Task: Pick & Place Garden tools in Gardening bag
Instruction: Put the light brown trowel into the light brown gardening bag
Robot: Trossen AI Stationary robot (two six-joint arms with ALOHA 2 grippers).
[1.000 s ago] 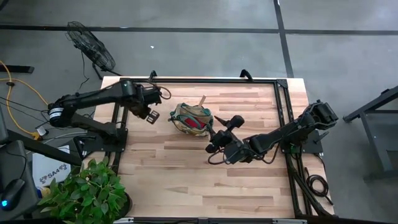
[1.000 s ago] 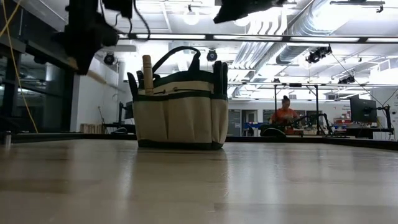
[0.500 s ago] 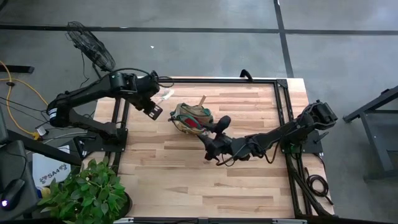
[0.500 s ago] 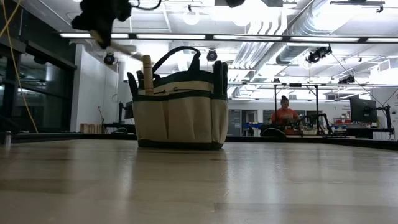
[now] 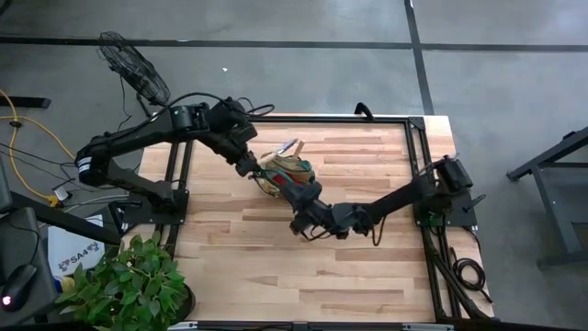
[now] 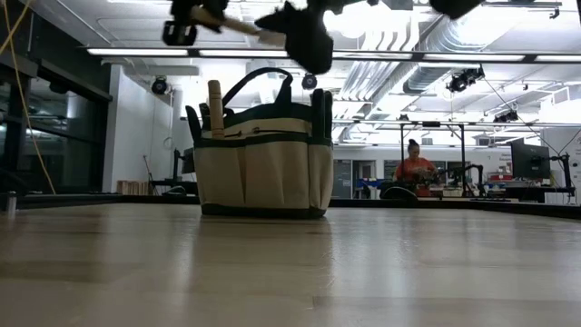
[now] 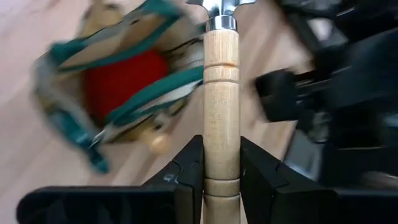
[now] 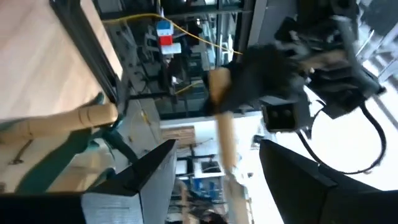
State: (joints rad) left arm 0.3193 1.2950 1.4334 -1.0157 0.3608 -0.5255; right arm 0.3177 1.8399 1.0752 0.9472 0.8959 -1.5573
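Left pincer (image 7: 221,163) has swung over to the bag (image 5: 283,174), clenched on a wooden-handled tool (image 7: 221,99); right pincer (image 5: 303,213) released beside it. Last tool left.

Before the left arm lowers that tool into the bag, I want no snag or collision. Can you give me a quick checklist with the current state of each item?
1. Left gripper clamped on the wooden-handled tool: ok.
2. Tool over the bag opening: not yet, seen from above.
3. Room left inside the bag beside the red glove: cannot tell.
4. Right gripper clear of the drop path: not ok, it sits right beside the bag, fingers open.
5. Bag upright on the table: ok.
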